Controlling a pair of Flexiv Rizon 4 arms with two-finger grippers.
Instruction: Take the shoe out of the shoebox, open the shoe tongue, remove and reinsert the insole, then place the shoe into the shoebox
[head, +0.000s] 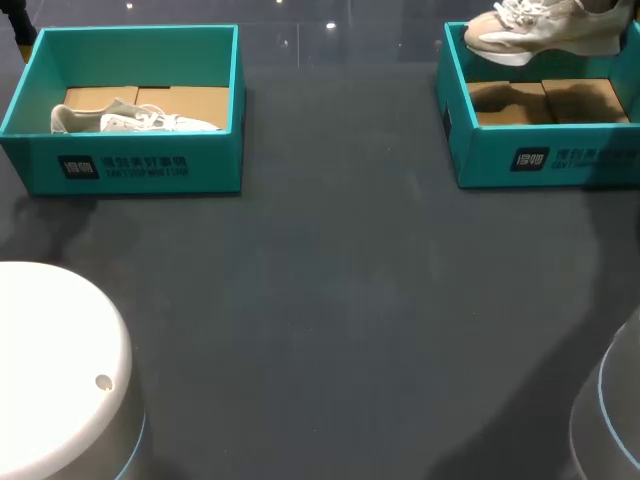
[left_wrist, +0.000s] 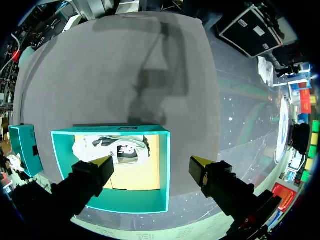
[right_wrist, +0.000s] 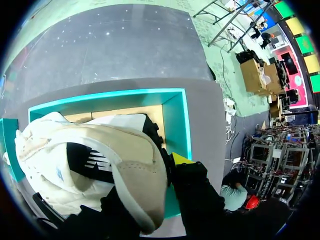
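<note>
Step in hand, as I judge it: taking the shoe out of the box, right side.

State now:
- The right shoe (head: 540, 30), beige and white, hangs above the right box (head: 540, 160), clear of its rim. The cardboard floor below it is bare.
- The right gripper (right_wrist: 165, 172) grasps this shoe at the heel end. One yellow tip shows against it in the right wrist view; the other is hidden behind the shoe.
- The left gripper (left_wrist: 151, 164) is released, fingers wide apart, and hovers over the left box (left_wrist: 165, 165). The left shoe (left_wrist: 112, 147) lies on its side inside, untouched.

How to do it well:
- Keep your clench firm, because the toe sticks out far from the grip and may sag or swing.
- Carry the right shoe over the near wall of its box with room to spare. A knock could shift the box.
- Set it sole-down on the open table (head: 330, 300) between the boxes, so you can reach the tongue from above.

Count: two boxes, two shoes (one in its box, one in the air), two grippers.
</note>
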